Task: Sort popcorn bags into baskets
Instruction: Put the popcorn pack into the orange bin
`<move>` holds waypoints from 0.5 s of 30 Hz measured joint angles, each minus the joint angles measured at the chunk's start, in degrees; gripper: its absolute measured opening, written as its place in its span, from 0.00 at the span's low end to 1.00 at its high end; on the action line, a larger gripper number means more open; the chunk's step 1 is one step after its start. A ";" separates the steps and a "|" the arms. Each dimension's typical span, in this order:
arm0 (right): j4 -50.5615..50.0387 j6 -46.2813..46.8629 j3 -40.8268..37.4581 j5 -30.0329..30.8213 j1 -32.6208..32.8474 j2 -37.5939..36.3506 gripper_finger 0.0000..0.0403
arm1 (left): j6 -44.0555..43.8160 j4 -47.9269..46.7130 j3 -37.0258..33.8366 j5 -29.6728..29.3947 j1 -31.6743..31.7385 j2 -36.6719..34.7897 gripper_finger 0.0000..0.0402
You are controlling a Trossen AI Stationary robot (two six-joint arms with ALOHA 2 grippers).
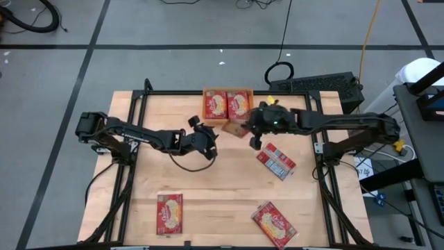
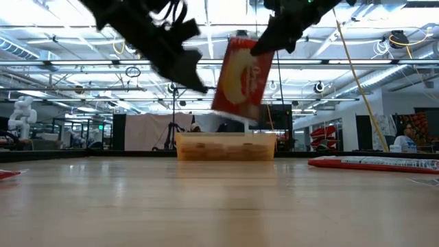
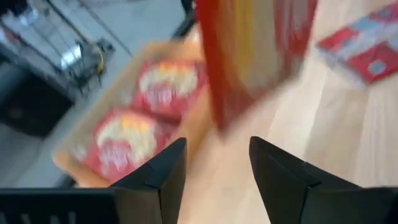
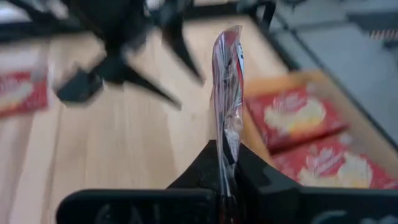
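right gripper (image 4: 225, 163) clamped on edge of popcorn bag (image 2: 242, 79), hanging just before the basket (image 1: 227, 104) | left gripper (image 3: 214, 168) parted, empty, beside it | bag: light, thin, crinkly, likely slippery; pinch the sealed edge

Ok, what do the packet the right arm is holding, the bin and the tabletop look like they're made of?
Held packet: thin glossy plastic film, probably; its pinched edge crinkles and glints.
Bin: translucent orange plastic, by its see-through wall.
Tabletop: pale wood with visible plank seams, smooth finish.
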 joint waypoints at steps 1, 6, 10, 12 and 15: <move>2.63 -0.27 -1.49 0.00 -0.02 -1.15 0.01 | -1.71 0.42 -1.44 -0.03 -0.04 0.04 0.44; 21.35 -2.84 -9.40 -0.17 0.00 -4.96 0.01 | -7.24 11.20 -9.28 0.34 -0.13 -1.01 0.39; 40.13 -5.29 -15.89 -0.24 0.00 -5.48 0.01 | -8.87 25.76 -15.38 4.69 -0.96 -1.14 0.36; 49.87 -6.81 -18.77 -0.23 0.00 -5.14 0.01 | -8.83 34.41 -17.67 6.31 -1.25 -1.50 0.36; 63.37 -8.40 -22.75 -0.42 0.00 -4.05 0.01 | -9.03 45.39 -20.83 10.27 -1.01 -1.29 0.37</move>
